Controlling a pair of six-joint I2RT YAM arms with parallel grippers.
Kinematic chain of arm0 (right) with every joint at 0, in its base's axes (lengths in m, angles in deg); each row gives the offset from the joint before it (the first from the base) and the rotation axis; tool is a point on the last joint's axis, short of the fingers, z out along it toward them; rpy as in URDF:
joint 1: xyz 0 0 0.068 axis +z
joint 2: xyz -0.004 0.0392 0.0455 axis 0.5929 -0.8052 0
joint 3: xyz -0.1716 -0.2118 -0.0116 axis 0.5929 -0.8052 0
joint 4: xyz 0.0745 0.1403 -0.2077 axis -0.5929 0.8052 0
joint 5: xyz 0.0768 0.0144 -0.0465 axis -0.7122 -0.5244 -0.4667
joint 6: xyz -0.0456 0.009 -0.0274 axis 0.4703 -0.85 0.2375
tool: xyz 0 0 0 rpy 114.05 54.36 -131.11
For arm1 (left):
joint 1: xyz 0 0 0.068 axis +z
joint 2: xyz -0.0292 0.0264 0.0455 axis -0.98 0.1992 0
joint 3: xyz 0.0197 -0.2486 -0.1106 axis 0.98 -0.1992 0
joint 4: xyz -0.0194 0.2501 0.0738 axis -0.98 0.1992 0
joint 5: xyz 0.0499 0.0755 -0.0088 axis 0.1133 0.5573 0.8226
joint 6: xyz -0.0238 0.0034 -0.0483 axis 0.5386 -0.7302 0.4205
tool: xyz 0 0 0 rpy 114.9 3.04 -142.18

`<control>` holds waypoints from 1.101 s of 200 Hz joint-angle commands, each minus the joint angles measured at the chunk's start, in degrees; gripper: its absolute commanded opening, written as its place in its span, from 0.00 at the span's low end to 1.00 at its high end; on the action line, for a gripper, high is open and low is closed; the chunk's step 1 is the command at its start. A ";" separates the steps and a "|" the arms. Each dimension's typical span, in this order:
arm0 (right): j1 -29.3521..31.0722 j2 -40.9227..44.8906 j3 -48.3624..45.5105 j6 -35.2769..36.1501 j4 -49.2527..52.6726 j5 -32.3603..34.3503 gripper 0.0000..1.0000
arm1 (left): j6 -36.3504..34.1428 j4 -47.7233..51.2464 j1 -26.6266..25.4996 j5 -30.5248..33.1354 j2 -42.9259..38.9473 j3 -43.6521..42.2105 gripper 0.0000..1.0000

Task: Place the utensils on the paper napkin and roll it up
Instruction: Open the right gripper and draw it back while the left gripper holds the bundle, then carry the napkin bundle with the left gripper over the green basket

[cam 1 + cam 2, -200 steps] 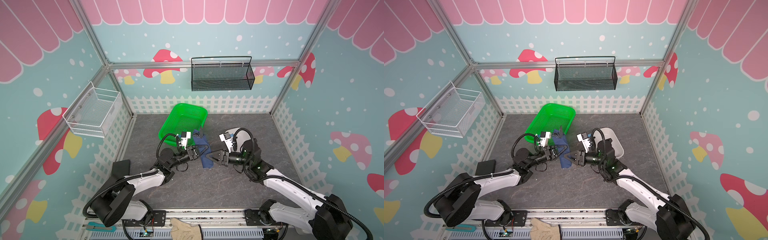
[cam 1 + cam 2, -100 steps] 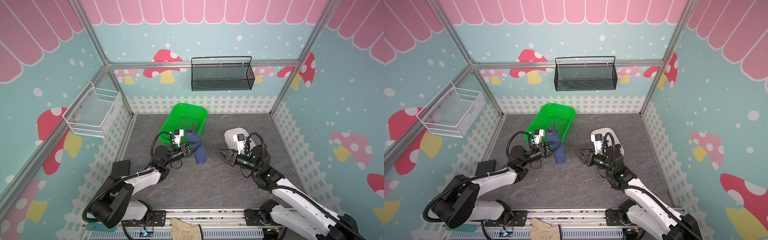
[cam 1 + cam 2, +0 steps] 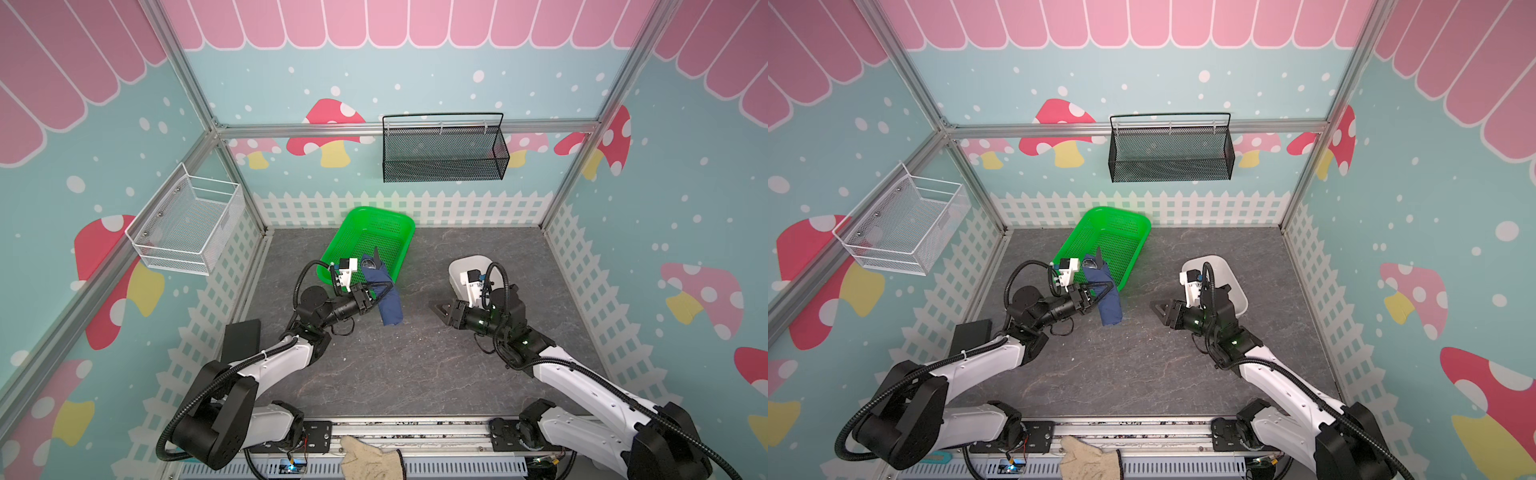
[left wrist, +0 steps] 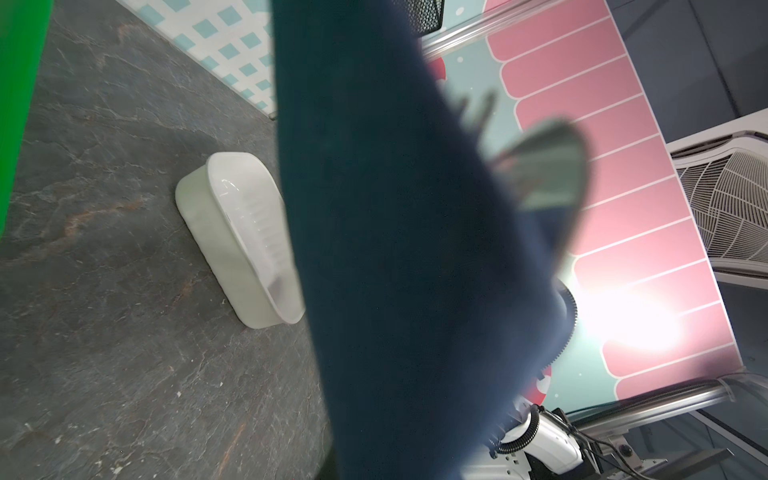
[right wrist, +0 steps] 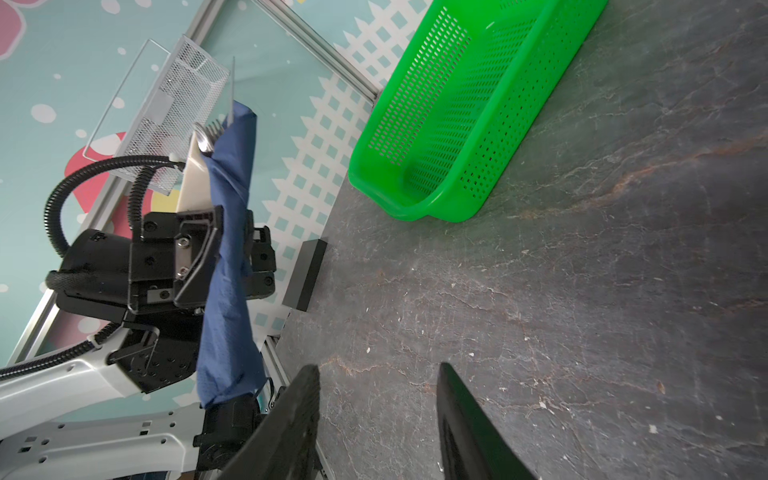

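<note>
The paper napkin [image 3: 386,301] [image 3: 1111,305] is a dark navy roll, held off the grey floor and standing nearly upright. My left gripper [image 3: 383,287] [image 3: 1105,287] is shut on its middle, just in front of the green basket. The utensils stick out of the roll's upper end: a silver spoon bowl [image 4: 544,170] and fork tines [image 5: 214,126]. In the left wrist view the napkin [image 4: 395,249] hides the jaws. My right gripper [image 3: 441,309] [image 5: 378,368] stands open and empty, well to the right of the roll, well above the floor.
A green basket [image 3: 399,222] [image 5: 457,124] lies behind the roll. A white oval dish [image 3: 467,266] [image 4: 237,232] sits behind my right wrist. A black box [image 3: 241,336] is at the left fence. A beige glove [image 3: 370,461] lies on the front rail. Wire baskets hang on the walls.
My right gripper has let go of the napkin roll, opened and drawn back to the right. The left gripper has kept the roll and carried it to the left.
</note>
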 commanded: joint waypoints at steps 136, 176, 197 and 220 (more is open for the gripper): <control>-0.64 -42.51 29.18 -3.98 -0.53 -4.73 0.48 | -9.98 21.15 7.55 -3.94 -10.92 2.85 0.01; -0.51 -55.80 41.94 -4.20 0.03 -8.61 0.48 | -9.83 22.18 9.36 -4.53 -11.19 2.87 0.00; -0.55 -60.09 47.36 -2.63 4.92 -7.55 0.47 | -10.14 22.90 10.13 -4.79 -11.07 3.02 0.00; -0.58 -60.78 48.73 -0.05 10.99 -4.81 0.43 | -10.95 24.16 10.84 -5.88 -9.98 4.09 0.00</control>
